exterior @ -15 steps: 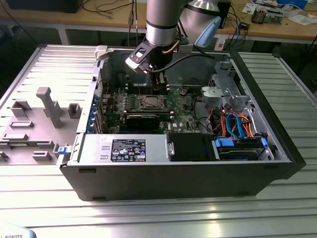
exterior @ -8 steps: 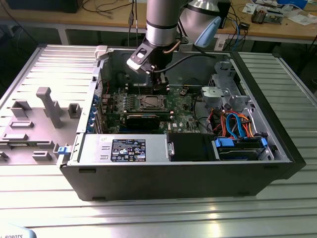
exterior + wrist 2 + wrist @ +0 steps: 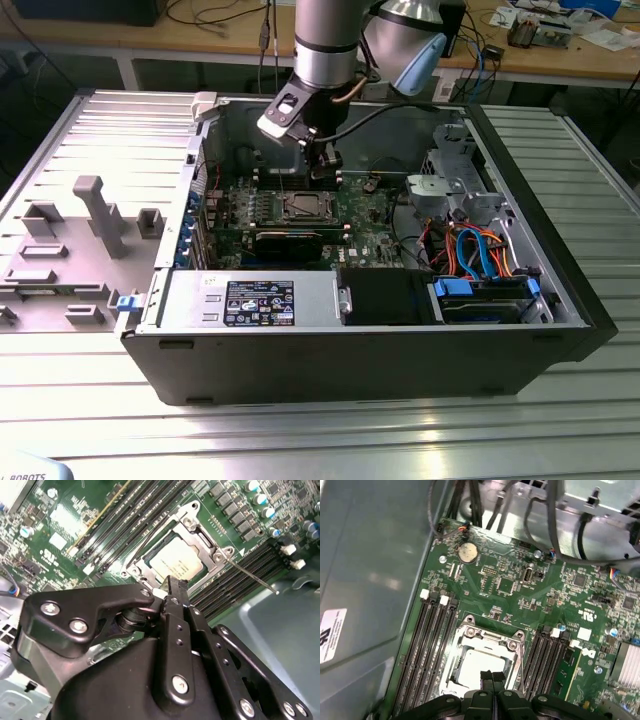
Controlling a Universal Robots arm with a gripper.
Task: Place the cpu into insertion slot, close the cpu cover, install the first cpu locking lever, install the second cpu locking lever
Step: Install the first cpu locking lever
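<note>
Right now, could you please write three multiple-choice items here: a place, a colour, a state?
1. Where is the grey-tan square cpu? A in the silver-rimmed insertion slot B held by the black gripper C lying beside it
2. What colour is the motherboard? A blue B green C red
3. How are the gripper's fingers? A spread wide B shut together C clamped on a cable
A: chip sits inside the socket rim. B: green in both wrist views. B: fingertips touch in the first wrist view.
</note>
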